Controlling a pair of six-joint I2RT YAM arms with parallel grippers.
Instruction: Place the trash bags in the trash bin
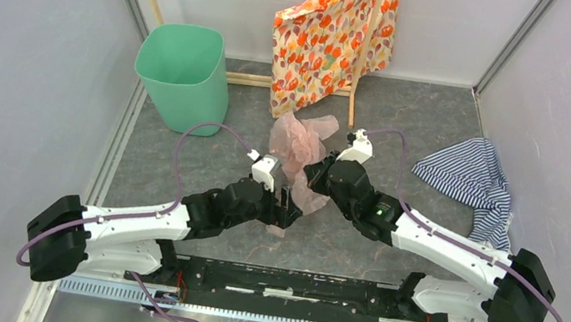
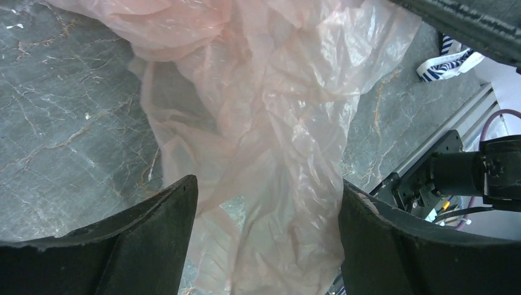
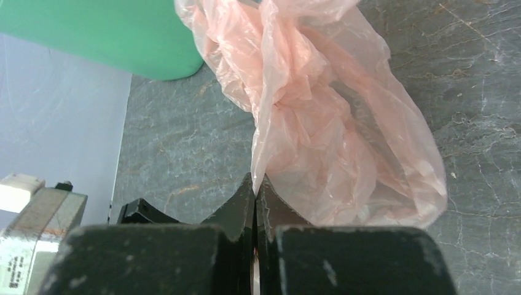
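Note:
A thin pink trash bag (image 1: 298, 148) hangs crumpled above the grey floor in the middle. My right gripper (image 3: 255, 184) is shut on an edge of the bag (image 3: 319, 117), and the film shows between its fingertips. My left gripper (image 2: 268, 212) is open, its two fingers on either side of the bag's lower part (image 2: 276, 184). In the top view both grippers meet at the bag, the left gripper (image 1: 286, 203) from the left and the right gripper (image 1: 316, 172) from the right. The mint-green trash bin (image 1: 183, 71) stands upright at the back left and also shows in the right wrist view (image 3: 104, 31).
An orange floral bag (image 1: 331, 41) hangs on a wooden frame at the back. A blue-striped cloth (image 1: 472, 179) lies at the right and shows in the left wrist view (image 2: 445, 61). Grey walls close in both sides.

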